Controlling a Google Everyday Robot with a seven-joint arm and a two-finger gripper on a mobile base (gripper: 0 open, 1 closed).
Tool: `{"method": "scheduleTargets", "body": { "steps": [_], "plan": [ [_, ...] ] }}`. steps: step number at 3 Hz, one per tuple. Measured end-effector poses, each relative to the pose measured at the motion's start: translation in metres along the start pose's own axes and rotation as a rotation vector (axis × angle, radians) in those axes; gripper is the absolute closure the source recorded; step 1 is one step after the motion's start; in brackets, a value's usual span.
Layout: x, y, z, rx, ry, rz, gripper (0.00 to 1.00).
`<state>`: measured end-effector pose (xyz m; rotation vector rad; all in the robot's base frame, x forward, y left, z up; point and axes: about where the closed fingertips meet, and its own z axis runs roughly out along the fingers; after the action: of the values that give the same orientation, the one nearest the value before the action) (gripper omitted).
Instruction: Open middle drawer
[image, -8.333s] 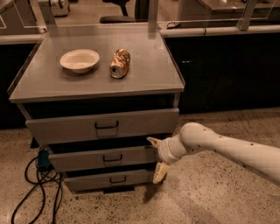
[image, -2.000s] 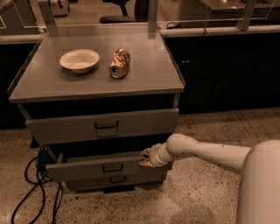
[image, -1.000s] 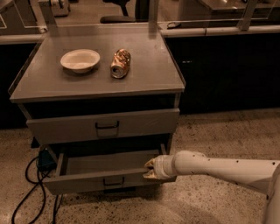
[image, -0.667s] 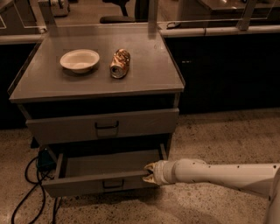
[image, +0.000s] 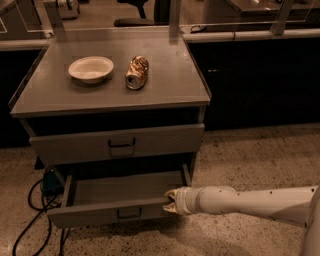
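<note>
The middle drawer is a wide, shallow grey metal drawer with a small black centre pull. It stands pulled far out of the grey cabinet, and its inside looks bare. My gripper sits at the right end of the drawer's front, its fingertips over the top edge. The white arm reaches in from the right. The taller-fronted top drawer above is pushed in. The lowest drawer is hidden behind the pulled-out one.
On the cabinet top stand a white bowl and a crushed can lying on its side. Black cables and a blue plug lie on the speckled floor at the left. Dark counters run behind.
The middle drawer has slid out toward the camera, from nearly shut to far open. My gripper has moved back and down with its right front corner.
</note>
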<state>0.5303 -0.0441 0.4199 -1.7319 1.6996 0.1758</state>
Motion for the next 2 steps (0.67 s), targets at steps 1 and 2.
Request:
{"method": "scheduleTargets", "body": {
  "steps": [1,2],
  "plan": [
    [-0.0016,-0.0011,-0.0022,0.0,0.0,0.0,1.0],
    [-0.002,0.0029,-0.003,0.007,0.002,0.002,1.0]
  ]
}}
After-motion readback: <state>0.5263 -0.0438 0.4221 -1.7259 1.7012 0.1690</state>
